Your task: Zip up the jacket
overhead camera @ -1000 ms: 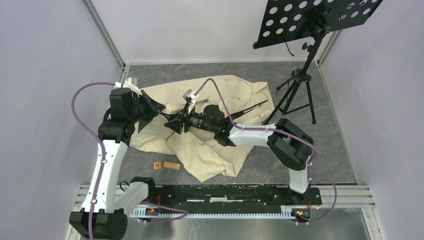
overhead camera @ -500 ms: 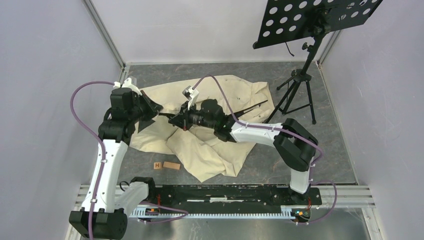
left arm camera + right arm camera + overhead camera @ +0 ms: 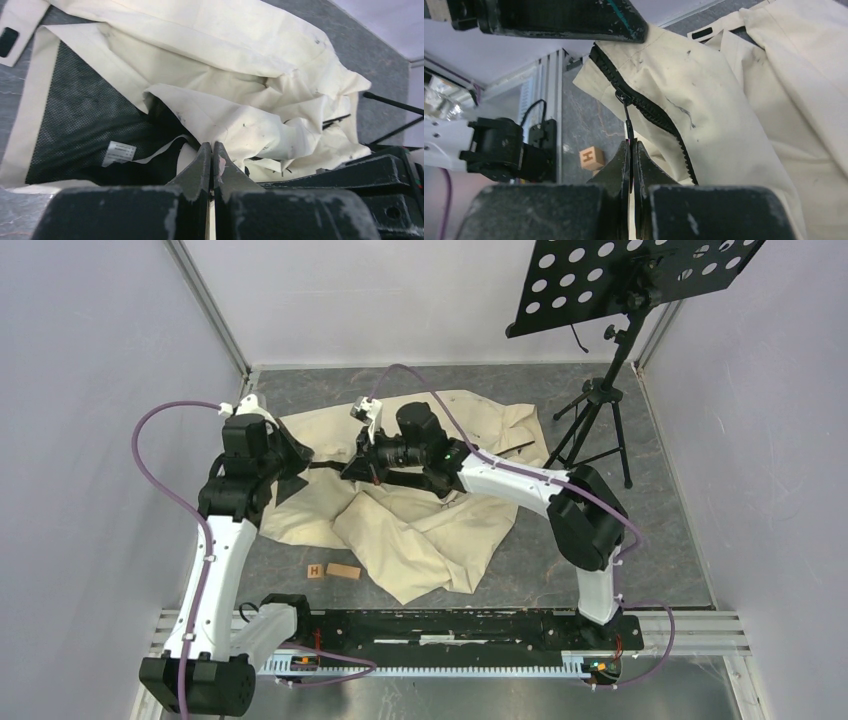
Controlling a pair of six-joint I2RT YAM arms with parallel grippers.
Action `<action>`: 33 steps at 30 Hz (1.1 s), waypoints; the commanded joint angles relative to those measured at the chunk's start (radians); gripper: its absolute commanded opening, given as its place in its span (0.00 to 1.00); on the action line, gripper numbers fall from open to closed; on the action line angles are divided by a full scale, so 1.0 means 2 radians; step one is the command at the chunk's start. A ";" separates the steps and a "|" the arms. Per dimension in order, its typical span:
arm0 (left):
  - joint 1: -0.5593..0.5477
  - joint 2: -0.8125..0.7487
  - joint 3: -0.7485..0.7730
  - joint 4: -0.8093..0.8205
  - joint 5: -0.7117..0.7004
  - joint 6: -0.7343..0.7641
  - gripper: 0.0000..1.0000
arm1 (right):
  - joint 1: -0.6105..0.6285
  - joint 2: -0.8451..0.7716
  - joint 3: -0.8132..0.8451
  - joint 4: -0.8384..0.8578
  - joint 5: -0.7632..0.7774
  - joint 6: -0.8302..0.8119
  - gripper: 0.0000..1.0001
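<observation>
The right gripper (image 3: 630, 145) pinches the zipper pull (image 3: 627, 122) near the left gripper (image 3: 212, 150), itself clamped on the jacket (image 3: 420, 535); the zipper (image 3: 651, 115) runs off rightward.

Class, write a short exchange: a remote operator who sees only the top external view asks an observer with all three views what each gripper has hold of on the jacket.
Operator: From above, I can't make out what the right gripper holds. Has it caught anything?
Observer: Yes. The right wrist view shows it shut on the zipper pull.
Operator: And the left gripper?
Observer: The left wrist view shows it shut on a strip of the cream jacket.
Operator: Anything else I miss?
Observer: In the left wrist view, a white label sits on the dark mesh lining.
</observation>
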 commanded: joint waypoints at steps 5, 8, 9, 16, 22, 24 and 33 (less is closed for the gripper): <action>0.013 0.040 0.045 0.081 -0.150 0.056 0.02 | -0.017 0.063 0.086 -0.202 -0.046 -0.151 0.00; 0.013 0.046 0.050 0.092 -0.119 0.056 0.02 | -0.022 0.087 0.099 -0.203 -0.048 -0.154 0.00; 0.013 0.043 0.047 0.095 -0.119 0.055 0.02 | -0.025 0.099 0.115 -0.220 -0.044 -0.170 0.00; 0.032 0.087 0.083 0.031 -0.273 0.033 0.02 | -0.050 0.094 0.126 -0.307 0.081 -0.246 0.00; 0.053 0.115 0.069 0.107 -0.333 0.015 0.02 | -0.075 0.073 0.118 -0.364 0.099 -0.322 0.00; 0.060 0.134 0.077 0.125 -0.350 0.020 0.02 | -0.082 0.066 0.114 -0.379 0.098 -0.354 0.00; 0.102 0.206 0.095 0.220 -0.388 0.054 0.02 | -0.161 0.054 0.114 -0.457 0.171 -0.420 0.00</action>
